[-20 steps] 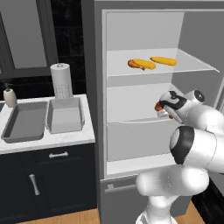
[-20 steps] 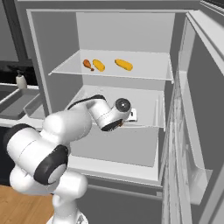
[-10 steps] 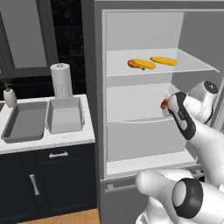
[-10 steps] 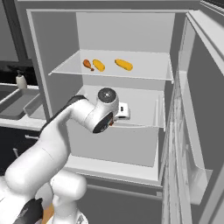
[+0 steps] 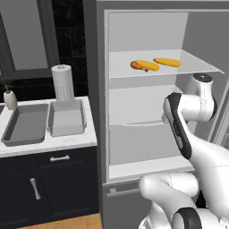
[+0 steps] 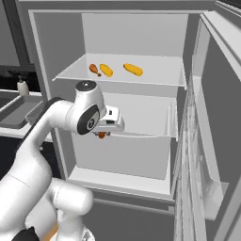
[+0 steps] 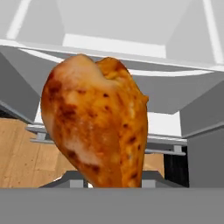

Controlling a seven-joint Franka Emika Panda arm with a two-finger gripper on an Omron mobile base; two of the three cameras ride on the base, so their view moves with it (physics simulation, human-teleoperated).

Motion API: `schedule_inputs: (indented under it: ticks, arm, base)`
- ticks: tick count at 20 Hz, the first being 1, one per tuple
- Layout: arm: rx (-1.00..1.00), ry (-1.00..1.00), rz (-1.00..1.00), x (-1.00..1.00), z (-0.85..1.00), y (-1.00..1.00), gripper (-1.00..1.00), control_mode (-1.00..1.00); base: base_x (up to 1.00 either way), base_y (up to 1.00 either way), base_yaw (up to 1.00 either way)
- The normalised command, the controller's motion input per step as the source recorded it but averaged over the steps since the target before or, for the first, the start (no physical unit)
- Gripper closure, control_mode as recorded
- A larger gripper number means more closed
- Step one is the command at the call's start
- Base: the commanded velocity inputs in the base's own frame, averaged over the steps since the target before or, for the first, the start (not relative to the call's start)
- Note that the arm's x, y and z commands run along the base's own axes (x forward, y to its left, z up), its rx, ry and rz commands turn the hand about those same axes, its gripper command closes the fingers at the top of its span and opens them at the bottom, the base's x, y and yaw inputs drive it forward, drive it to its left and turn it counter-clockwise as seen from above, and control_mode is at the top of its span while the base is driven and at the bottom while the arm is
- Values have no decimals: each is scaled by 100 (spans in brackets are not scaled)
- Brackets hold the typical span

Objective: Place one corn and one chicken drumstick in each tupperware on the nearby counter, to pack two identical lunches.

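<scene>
A reddish-brown chicken drumstick (image 7: pixel 98 127) looms close in the hand view, held in my gripper (image 6: pixel 104 131), which is shut on it in front of the fridge's middle shelf. Its tip (image 6: pixel 100 136) pokes out under the hand. On the upper fridge shelf (image 5: pixel 197 62) lie a second drumstick (image 6: pixel 94 69) and two yellow-orange corn cobs (image 6: pixel 106 70) (image 6: pixel 133 69). In the left base view one cob (image 5: pixel 147 65) partly covers that drumstick (image 5: pixel 135 65). Two grey tupperware, one longer (image 5: pixel 24 127) and one shorter and deeper (image 5: pixel 67 117), stand empty on the white counter (image 5: pixel 53 141).
A paper towel roll (image 5: pixel 62 82) and a soap dispenser (image 5: pixel 10 98) stand behind the containers. The open fridge door (image 6: pixel 207 141) hangs at the right. Dark cabinets with silver handles (image 5: pixel 59 158) sit below the counter.
My arm has swung and drawn the hand with the drumstick back out of the fridge's middle shelf, leftward in the right base view. The shelf items have not moved.
</scene>
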Motion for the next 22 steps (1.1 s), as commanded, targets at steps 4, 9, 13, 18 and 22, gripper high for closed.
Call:
schedule_inputs:
  ticks: [4, 9, 13, 18, 22]
  arm:
    - [0, -2, 0, -41, 0, 43, 100, -100]
    - [0, -1, 0, -51, 4, 61, 100, -100]
    - [0, 0, 0, -54, 13, 7, 100, -100]
    - [-3, 1, 0, -46, 30, 6, 100, -100]
    - [0, 0, 0, -53, 5, 0, 100, -100]
  base:
    - [0, 0, 0]
    - [0, 0, 0]
    - [0, 0, 0]
    - [0, 0, 0]
    - [0, 0, 0]
